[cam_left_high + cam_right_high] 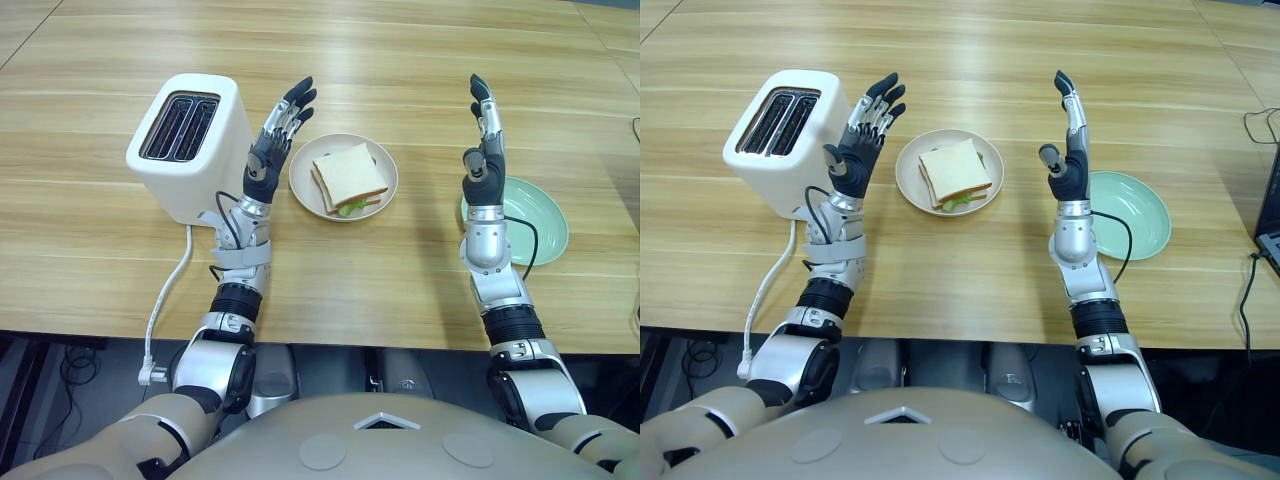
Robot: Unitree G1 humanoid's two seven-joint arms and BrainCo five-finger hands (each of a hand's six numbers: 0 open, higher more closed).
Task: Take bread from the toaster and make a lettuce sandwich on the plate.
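Left eye view: white toaster (190,150) far left on the wooden table. The left hand (275,140) is raised just right of it, fingers spread apart, holding nothing. The lettuce sandwich (348,178) sits on the beige plate (300,180) between the hands. The right hand (484,140) is upright, fingers straight, holding nothing, partly over the green plate (545,225). Right eye view: same layout; a white cord (765,290) runs from the toaster over the table's near edge.

A pale wooden counter (400,60) carries a white toaster (190,145) at the left, its cord (165,300) trailing to the near edge, a cream plate (387,172) near the middle, and a green plate (542,218) at the right.
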